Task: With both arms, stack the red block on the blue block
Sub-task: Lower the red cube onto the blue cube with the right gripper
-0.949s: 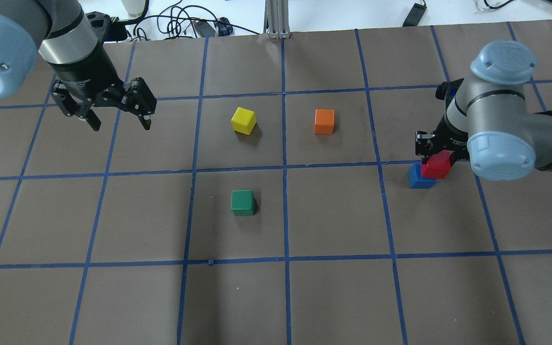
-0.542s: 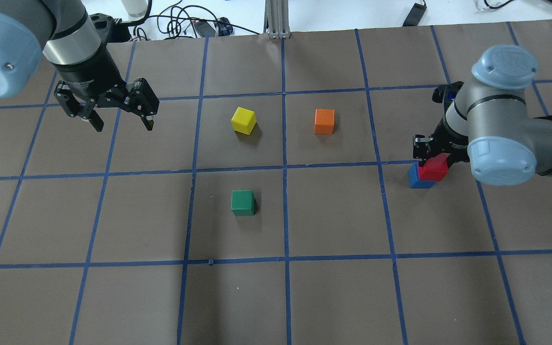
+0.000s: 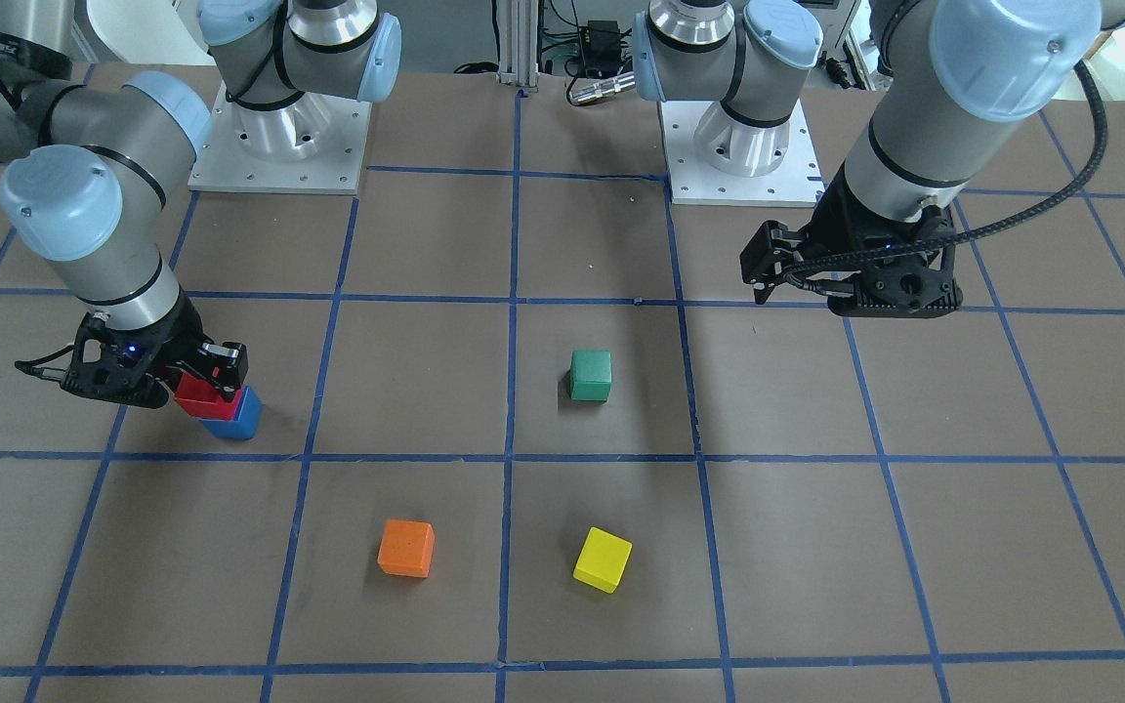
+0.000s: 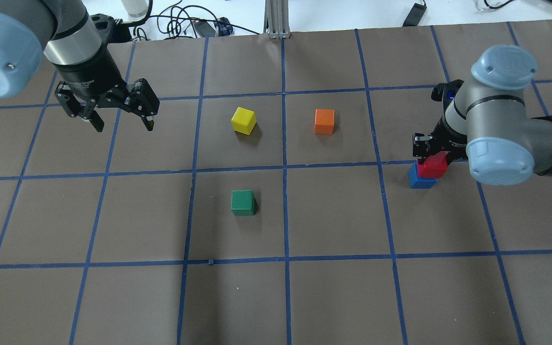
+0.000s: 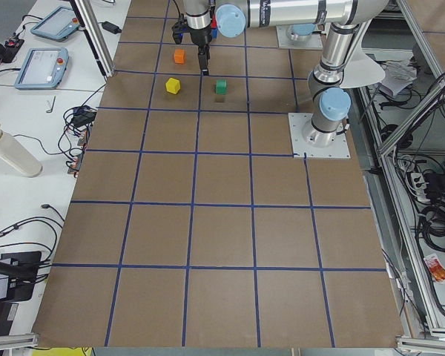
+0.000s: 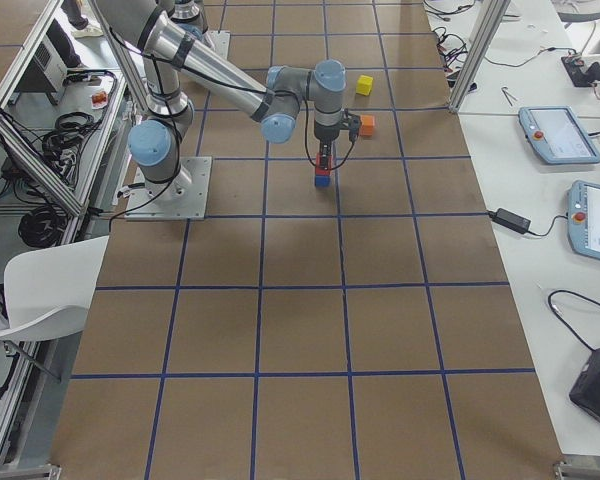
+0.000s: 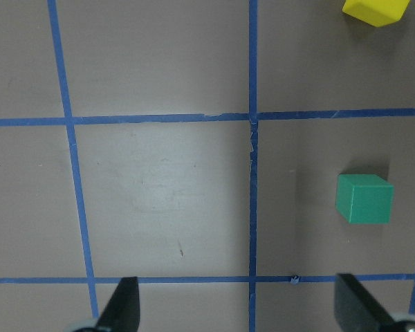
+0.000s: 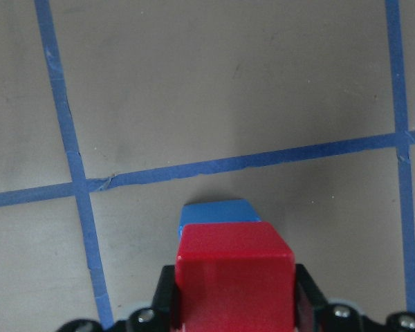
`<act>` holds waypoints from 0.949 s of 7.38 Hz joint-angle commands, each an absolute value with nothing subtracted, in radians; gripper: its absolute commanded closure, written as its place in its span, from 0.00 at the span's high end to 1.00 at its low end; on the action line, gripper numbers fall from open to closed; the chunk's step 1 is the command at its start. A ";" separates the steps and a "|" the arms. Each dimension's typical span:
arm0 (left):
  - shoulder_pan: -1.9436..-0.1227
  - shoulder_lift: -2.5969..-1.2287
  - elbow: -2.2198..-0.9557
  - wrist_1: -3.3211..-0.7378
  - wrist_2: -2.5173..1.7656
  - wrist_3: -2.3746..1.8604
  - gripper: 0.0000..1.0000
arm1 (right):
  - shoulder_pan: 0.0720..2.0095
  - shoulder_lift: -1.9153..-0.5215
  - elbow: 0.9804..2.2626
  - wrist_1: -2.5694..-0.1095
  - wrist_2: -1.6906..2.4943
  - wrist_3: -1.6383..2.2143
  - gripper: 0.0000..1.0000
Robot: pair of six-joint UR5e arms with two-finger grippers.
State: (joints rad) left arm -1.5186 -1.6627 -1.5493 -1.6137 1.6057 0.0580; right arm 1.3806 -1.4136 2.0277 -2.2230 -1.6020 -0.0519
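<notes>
The right gripper (image 4: 432, 159) was clamped on the red block (image 4: 436, 166), holding it level between its jaws. Just beneath sat the blue block (image 4: 416, 180), edges roughly parallel and peeking out beyond the fingertips. Whether the two touched could not be told. Bare table (image 4: 333, 215) lay all round the pair, with the orange block (image 4: 324, 121) well apart. The left gripper (image 4: 122, 123) hung over bare table with its jaws wide apart, and the green block (image 7: 364, 198) lay ahead of one fingertip.

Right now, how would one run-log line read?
right pincer: shut on red block | red block: over blue block, contact unclear | left pincer: open, empty | release: not yet
</notes>
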 commanded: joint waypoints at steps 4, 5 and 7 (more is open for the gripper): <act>-1.519 -1.664 -1.548 -1.612 1.605 0.058 1.00 | 1.381 -1.408 2.031 -2.226 -1.557 -0.052 0.72; -1.519 -1.666 -1.548 -1.612 1.603 0.058 1.00 | 1.381 -1.408 2.029 -2.226 -1.560 -0.055 0.84; -1.519 -1.666 -1.548 -1.612 1.601 0.060 1.00 | 1.381 -1.410 2.022 -2.226 -1.575 -0.078 0.85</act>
